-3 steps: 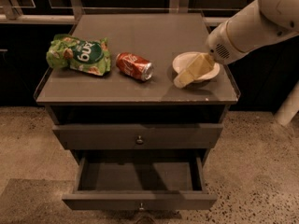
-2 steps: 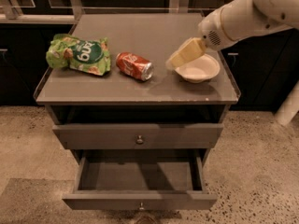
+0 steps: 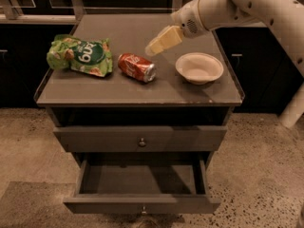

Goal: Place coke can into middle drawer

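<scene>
The red coke can lies on its side on the grey cabinet top, its silver end towards the front right. My gripper hangs above the top, just up and to the right of the can and not touching it. The middle drawer, grey with a small round knob, is pulled open below and its inside is empty. The drawer above it is shut.
A green crisp bag lies left of the can. A white bowl stands right of the can. My white arm reaches in from the upper right. Dark cabinets stand behind, and speckled floor surrounds the cabinet.
My gripper has moved left, from over the bowl to a spot beside the can. The can, bag, bowl and drawers have not moved.
</scene>
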Motion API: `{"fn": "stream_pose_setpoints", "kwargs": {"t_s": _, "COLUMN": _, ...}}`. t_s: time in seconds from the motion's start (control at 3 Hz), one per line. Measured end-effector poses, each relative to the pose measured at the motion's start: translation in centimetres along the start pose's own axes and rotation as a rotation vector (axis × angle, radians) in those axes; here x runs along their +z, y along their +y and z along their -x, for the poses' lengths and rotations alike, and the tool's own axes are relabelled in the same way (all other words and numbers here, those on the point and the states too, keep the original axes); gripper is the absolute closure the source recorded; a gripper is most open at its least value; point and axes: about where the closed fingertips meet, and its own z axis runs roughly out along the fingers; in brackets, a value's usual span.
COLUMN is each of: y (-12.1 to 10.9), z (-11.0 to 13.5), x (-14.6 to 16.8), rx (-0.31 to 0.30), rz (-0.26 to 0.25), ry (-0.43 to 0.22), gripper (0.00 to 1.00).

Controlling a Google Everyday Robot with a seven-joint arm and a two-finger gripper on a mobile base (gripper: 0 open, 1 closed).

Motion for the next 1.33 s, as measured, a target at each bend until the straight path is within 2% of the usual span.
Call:
{"fn": "stream_pose_setpoints", "kwargs": {"t_s": 0.33, "y": -0.1, "z": 1.6, "x": 3.1, "rx": -0.014, "rz": 0.094, "ry": -0.049, "gripper": 0.00}}
{"fn": "stream_pose_setpoints", "kwargs": {"t_s": 0.67, "y": 0.8, "z": 2.7, "x": 6.4, "rx": -0.021, "rz": 0.207, "ry": -0.065, "gripper": 0.00}}
{"fn": "stream_pose_setpoints", "kwargs": {"t_s": 1.0, "y": 2.4, "z": 3.0, "x": 9.0, "rx": -0.022, "rz": 0.297, "ry": -0.020, "gripper": 0.00}}
{"fn": "stream_pose_setpoints", "kwargs": {"t_s": 1.33, "y": 2.3, "z": 3.0, "x": 8.5, "rx": -0.004, "rz": 0.268, "ry": 0.042, "gripper": 0.00}}
